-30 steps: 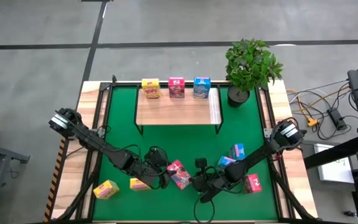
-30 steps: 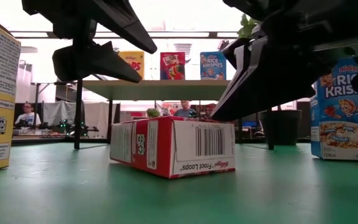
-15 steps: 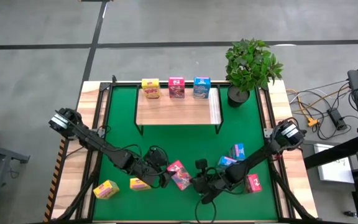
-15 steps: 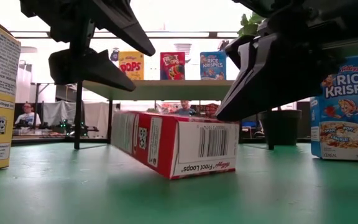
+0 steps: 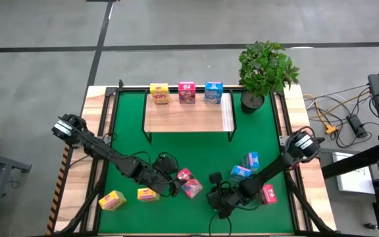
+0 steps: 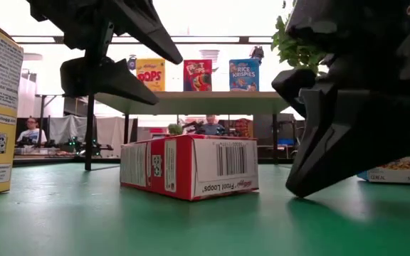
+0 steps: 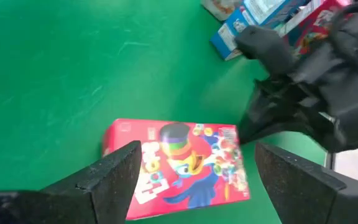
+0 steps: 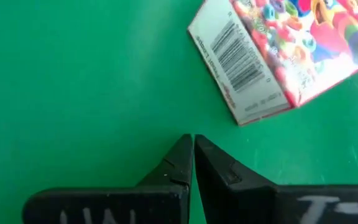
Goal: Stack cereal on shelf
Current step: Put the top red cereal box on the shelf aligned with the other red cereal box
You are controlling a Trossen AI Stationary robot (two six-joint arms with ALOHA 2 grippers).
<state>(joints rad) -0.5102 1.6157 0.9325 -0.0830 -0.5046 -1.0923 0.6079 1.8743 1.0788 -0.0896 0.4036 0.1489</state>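
**Red box flat on the mat again, both grippers clear of it**

Left gripper [image 7: 191, 180]: spread wide, holding nothing, poised just above the red box [image 5: 189, 184] with one finger [image 7: 114, 177] to each side of it. Half a second ago more narrowly set, with the box tipped up on one edge beneath; now wider, and the box lying flat on the green mat [image 5: 176, 151], printed face up.

Right gripper [image 8: 193, 155]: shut tight, fingertips pressed together, nothing between them. Earlier close against the red box's barcode end; now drawn back, just beside that end with bare mat between.

Outward from the red box:
- Two yellow boxes [image 5: 148, 194] and [image 5: 112, 200] on the mat beyond the left gripper, on the side away from the right arm.
- Two blue boxes [image 5: 241, 171] and [image 5: 251, 159] past the right gripper, with another red box [image 5: 268, 194] near the mat's edge. Unmoved from a second ago.
- Shelf [image 5: 188, 115] well apart, at the far end of the mat, carrying one yellow [image 5: 160, 93], one red [image 5: 187, 92] and one blue box [image 5: 213, 91] upright in a row along its back edge. Same as before.
- Potted plant [image 5: 264, 71] just beside the shelf's white-strip end.
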